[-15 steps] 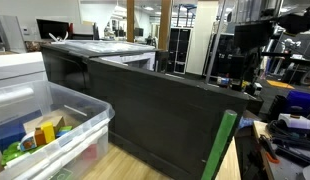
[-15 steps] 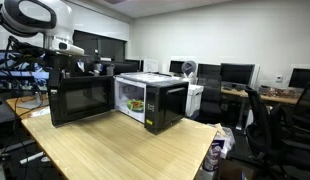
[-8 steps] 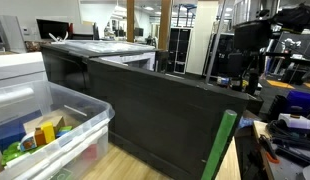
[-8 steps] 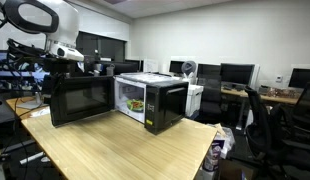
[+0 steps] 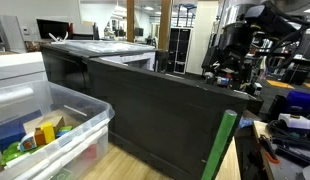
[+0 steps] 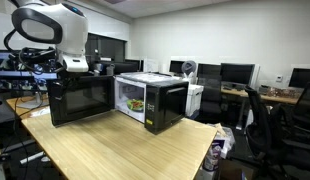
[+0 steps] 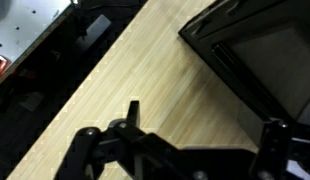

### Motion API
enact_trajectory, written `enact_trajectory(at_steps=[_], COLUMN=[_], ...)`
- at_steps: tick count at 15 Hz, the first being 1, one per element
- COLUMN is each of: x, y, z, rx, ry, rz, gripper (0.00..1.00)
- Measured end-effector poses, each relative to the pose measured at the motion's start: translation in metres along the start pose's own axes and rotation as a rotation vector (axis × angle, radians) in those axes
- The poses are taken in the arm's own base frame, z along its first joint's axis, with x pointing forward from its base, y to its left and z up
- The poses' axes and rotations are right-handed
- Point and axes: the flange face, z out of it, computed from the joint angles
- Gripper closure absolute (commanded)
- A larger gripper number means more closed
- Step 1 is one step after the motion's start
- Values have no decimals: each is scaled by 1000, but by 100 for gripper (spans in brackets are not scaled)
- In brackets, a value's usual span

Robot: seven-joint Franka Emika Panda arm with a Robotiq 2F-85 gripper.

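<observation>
While the table (image 7: 145,70) stretched beneath the end effector (image 7: 200,118), the black microwave (image 7: 265,50) sat just beside it. Spread wide and holding nothing, the end effector probably needed a slow, square approach, clear of the casing's edge.

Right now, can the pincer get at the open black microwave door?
Probably yes. The open pincer hangs close beside the open black microwave door, and nothing shows between them.

Arm (image 6: 50,25) closer to the black microwave (image 6: 80,98).
</observation>
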Motion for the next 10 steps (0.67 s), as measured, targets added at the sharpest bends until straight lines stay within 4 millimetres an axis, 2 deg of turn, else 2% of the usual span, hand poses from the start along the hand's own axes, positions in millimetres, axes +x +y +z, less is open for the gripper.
enact_trajectory(at_steps=[4, 10], x=[18, 33], y=[-6, -14], z=[8, 28], rx=[103, 231], ry=[49, 108], rz=[70, 103], gripper=[0, 0])
